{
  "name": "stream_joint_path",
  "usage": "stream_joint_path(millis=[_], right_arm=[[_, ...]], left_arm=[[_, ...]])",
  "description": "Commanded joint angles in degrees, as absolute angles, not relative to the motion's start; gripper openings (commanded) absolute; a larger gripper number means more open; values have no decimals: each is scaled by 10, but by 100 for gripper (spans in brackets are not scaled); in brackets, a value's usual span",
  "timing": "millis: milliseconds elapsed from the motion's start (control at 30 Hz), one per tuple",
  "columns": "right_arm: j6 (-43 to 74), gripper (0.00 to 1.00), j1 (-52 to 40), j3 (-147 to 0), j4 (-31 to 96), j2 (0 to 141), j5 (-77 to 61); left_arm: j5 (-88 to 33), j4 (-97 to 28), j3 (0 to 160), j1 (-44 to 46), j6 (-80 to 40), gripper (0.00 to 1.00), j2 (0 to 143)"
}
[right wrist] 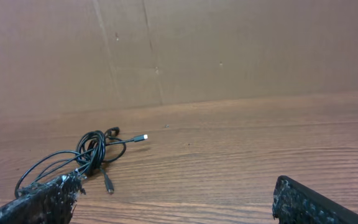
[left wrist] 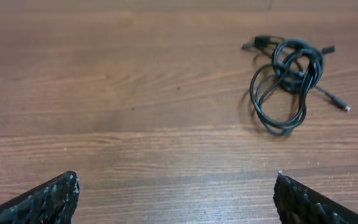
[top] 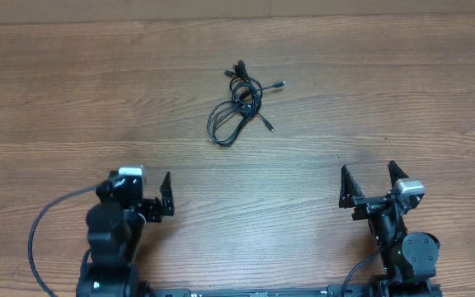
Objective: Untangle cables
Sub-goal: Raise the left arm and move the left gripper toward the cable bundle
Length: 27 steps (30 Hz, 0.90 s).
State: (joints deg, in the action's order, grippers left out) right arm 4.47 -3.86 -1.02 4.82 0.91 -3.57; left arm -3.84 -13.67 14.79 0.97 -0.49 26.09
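Note:
The cables [top: 242,97] lie as one small tangled black bundle on the wooden table, past the middle and a little left of centre, with plug ends sticking out to the right. In the left wrist view the cables [left wrist: 289,64] sit far ahead at upper right. In the right wrist view the cables [right wrist: 92,149] lie ahead at left, one silver-tipped plug [right wrist: 143,137] pointing right. My left gripper [top: 138,196] is open near the front left, well short of the bundle. My right gripper [top: 371,183] is open at the front right. Nothing lies between either pair of fingers.
The wooden table [top: 386,82] stretches across the whole view. A brown cardboard wall [right wrist: 229,50] stands along its far edge. A thicker black arm wire [top: 39,231] loops out to the left of the left arm's base.

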Motion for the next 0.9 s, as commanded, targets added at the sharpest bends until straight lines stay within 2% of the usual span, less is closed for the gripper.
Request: stream_joint_path(millis=[0, 400, 867], right_arm=[[44, 100, -41, -5, 46, 8, -30], [44, 100, -41, -5, 46, 8, -30], [44, 100, -41, -5, 46, 8, -30]], left_arm=[[-43, -133, 191, 7, -12, 100, 326], [-45, -155, 266, 7, -13, 100, 489], [-59, -182, 292, 7, -10, 100, 525]])
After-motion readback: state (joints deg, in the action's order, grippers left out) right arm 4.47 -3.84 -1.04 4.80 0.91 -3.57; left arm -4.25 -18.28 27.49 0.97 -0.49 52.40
